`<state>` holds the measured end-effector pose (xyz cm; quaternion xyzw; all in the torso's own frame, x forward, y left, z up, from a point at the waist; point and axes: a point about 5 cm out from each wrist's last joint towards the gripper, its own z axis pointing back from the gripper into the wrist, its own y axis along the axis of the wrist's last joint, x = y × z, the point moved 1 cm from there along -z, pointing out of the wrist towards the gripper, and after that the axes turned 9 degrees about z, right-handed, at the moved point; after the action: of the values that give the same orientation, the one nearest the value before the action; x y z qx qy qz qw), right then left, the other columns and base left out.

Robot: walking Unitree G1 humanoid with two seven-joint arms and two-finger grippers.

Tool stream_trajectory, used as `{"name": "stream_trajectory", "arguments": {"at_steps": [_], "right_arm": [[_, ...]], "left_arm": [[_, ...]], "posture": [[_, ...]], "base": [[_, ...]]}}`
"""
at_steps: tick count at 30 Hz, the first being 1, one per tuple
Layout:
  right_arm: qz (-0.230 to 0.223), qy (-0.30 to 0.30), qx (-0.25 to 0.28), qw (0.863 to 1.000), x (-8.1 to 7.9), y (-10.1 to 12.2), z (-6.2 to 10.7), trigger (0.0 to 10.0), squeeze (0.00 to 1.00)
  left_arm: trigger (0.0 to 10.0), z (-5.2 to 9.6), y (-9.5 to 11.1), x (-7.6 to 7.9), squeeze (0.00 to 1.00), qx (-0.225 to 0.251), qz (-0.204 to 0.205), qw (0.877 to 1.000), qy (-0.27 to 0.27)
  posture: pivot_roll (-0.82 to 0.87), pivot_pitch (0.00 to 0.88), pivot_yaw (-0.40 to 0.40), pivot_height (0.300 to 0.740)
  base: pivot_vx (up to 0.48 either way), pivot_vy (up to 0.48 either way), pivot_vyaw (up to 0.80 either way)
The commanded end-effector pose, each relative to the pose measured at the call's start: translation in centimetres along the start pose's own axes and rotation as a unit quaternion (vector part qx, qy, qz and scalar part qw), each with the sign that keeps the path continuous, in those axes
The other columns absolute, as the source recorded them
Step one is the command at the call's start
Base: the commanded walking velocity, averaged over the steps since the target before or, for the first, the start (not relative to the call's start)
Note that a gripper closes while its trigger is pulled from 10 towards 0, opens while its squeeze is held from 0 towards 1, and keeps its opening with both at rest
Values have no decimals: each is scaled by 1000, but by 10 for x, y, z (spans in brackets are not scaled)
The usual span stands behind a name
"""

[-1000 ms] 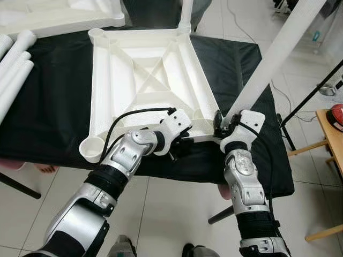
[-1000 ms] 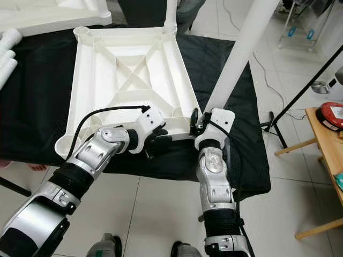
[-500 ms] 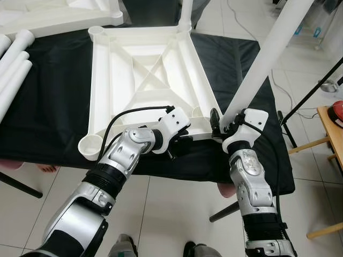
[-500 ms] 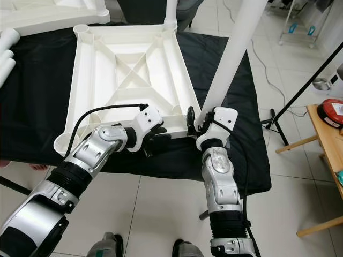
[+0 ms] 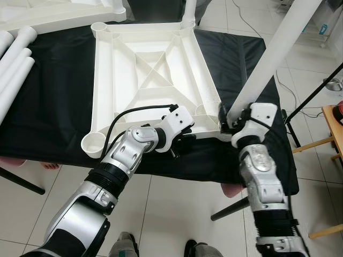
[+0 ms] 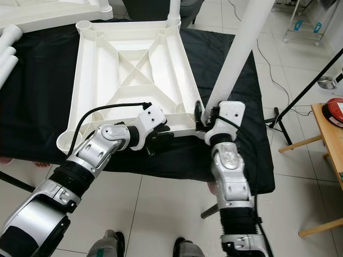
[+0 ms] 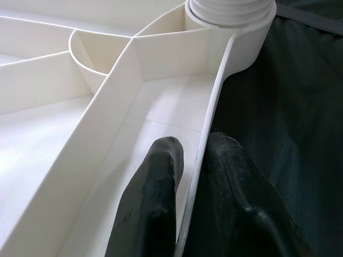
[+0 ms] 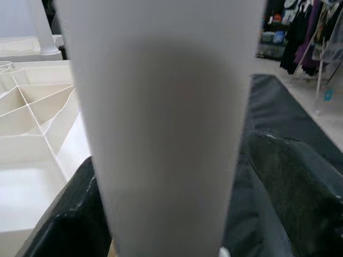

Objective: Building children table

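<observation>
A white ribbed table top (image 5: 144, 69) lies upside down on a black cloth. My left gripper (image 7: 194, 155) is shut on its near rim (image 5: 185, 140), one finger inside the rim and one outside. A long white table leg (image 5: 270, 59) rises tilted from the near right corner socket (image 7: 230, 16). My right gripper (image 5: 230, 116) is open around the leg's lower end, and its black fingers (image 8: 289, 182) flank the leg (image 8: 161, 128).
Another leg (image 5: 188, 10) stands at the far right corner. The two left corner sockets (image 5: 94, 143) hold nothing. Spare legs (image 5: 13, 64) lie at the left, and a second white top (image 5: 53, 13) at the back. A wooden stool (image 5: 335, 123) stands to the right.
My right forearm and wrist have swung a little to the right around the leg's base. The left gripper keeps its hold on the rim. The camera has shifted slightly.
</observation>
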<state>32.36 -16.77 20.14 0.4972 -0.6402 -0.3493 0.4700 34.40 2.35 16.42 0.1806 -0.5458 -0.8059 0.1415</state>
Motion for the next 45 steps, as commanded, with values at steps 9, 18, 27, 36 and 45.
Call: {"name": "stream_trajectory", "arguments": {"at_steps": [9,18,27,36,45], "right_arm": [[15,179,11,984,-2,12,0,10000,0],[26,339,3,940,2,16,3,10000,0],[49,461,-2,886,-2,22,9,10000,0],[53,560,0,827,-21,23,15,10000,0],[31,575,13,818,-40,20,12,157,0]], "left_arm": [[0,6,-29,11,0,-44,-23,997,-51],[0,32,-21,2,0,-48,-101,990,-81],[0,67,-27,-6,0,-82,-137,978,-133],[0,83,-35,-5,0,-96,-140,973,-154],[0,81,-31,-4,0,-85,-137,975,-156]], "posture": [[152,185,-2,740],[157,179,-14,740],[168,173,-24,740],[174,170,-32,740],[183,168,-36,740]], "base": [[0,0,0],[0,0,0],[0,0,0],[0,0,0],[0,0,0]]}}
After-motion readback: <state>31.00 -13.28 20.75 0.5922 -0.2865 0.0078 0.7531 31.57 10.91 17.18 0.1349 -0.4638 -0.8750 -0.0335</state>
